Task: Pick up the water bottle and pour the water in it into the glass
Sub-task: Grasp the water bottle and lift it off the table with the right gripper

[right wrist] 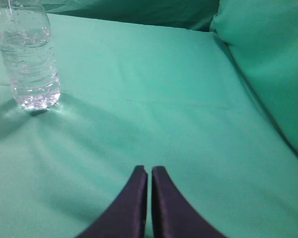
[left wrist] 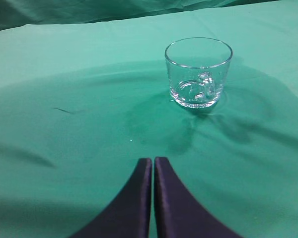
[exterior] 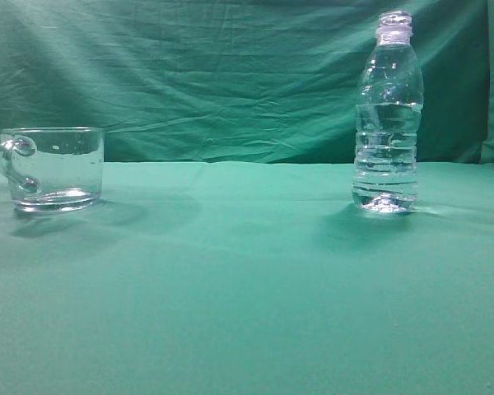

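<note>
Exterior view: The bottle (exterior: 387, 115) is standing upright on the green cloth (exterior: 247, 288), uncapped, with its threaded neck showing at the top. The water (exterior: 385, 152) is filling it to roughly two thirds of its height. The glass (exterior: 53, 167) is sitting well apart from the bottle, to its left, resting on its thick base with its loop handle turned away from the bottle. The glass is showing no liquid. It is reaching well under half the bottle's height. A creased green backdrop (exterior: 230, 74) is hanging behind both. Neither arm is appearing in this view.

Left wrist view: The left gripper (left wrist: 153, 161) is hovering above the cloth (left wrist: 64, 148) with its two dark fingers pressed together, tip against tip, pinching nothing. The glass (left wrist: 198, 73) is standing ahead of the fingertips and slightly to their right, well apart from them, with its handle facing the camera. The bottle is lying outside this view.

Right wrist view: The right gripper (right wrist: 149, 171) is hovering above the cloth (right wrist: 164, 109) with its fingers pressed together, only a thin slit showing between them, and is holding nothing. The bottle (right wrist: 29, 59) is standing upright far ahead of the fingertips and to their left, its top cut off by the picture edge. The water (right wrist: 27, 69) is visible through the ribbed lower body. The glass is lying outside this view.
</note>
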Controlling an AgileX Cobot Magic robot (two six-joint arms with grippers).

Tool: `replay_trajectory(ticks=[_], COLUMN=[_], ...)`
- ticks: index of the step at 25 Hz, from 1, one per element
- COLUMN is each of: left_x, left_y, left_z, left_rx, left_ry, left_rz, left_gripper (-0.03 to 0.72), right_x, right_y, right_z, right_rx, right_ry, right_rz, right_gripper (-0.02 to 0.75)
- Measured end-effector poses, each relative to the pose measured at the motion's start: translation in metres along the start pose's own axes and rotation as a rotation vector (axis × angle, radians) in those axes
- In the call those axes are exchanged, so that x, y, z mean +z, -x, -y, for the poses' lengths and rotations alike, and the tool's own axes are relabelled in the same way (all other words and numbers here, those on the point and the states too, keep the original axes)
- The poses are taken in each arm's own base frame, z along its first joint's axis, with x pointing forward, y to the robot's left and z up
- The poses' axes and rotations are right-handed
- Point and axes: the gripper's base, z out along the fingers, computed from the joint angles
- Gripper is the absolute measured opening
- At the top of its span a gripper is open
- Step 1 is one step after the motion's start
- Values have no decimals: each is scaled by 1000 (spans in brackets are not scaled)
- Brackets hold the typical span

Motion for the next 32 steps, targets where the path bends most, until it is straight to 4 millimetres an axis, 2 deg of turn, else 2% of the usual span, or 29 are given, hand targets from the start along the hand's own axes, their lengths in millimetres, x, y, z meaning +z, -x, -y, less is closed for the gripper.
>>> replay_trajectory(ticks=[23,25,32], left_x=[0,0,0], left_y=[0,0,0], left_z=[0,0,0], left_rx=[0,0,0], left_ry=[0,0,0], left_rz=[0,0,0], left_gripper=[0,0,0], right_x=[0,1,-13], right_y=[1,5,47], right_z=[0,0,3], right_rx=[-30,-17,230], right_ry=[-4,2,36], right_rz=[16,70,567], right_gripper=[0,0,0])
